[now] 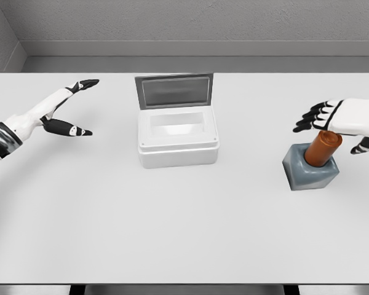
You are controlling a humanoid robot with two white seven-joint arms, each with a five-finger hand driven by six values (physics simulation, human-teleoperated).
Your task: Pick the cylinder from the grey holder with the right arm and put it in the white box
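Our right robot hand hung at the right edge of the frame, just above the top of the orange cylinder, with its dark-tipped fingers spread forward to the left and its thumb dropped on the right side. It was wide and held nothing; we could not tell whether the palm was touching the cylinder's cap or only hovering over it. The cylinder itself sat in the grey holder at the centre right of the frame, leaning to the upper right out of the block's socket. The white box stood at the upper centre of the bench, well apart from the holder, with its lid raised at the back and its cavity showing bare. Our left robot hand rested at the upper left of the frame, fingers open and splayed, away from everything.

We judged the step in hand to be the approach for the grasp, with the pick not yet made. The next move would call for lowering the right hand so that fingers and thumb bracketed the cylinder's exposed body, then closing firmly. Because the cylinder tilted, we expected the pull would need to follow its axis up and to the right rather than straight up, or the holder might be dragged along.
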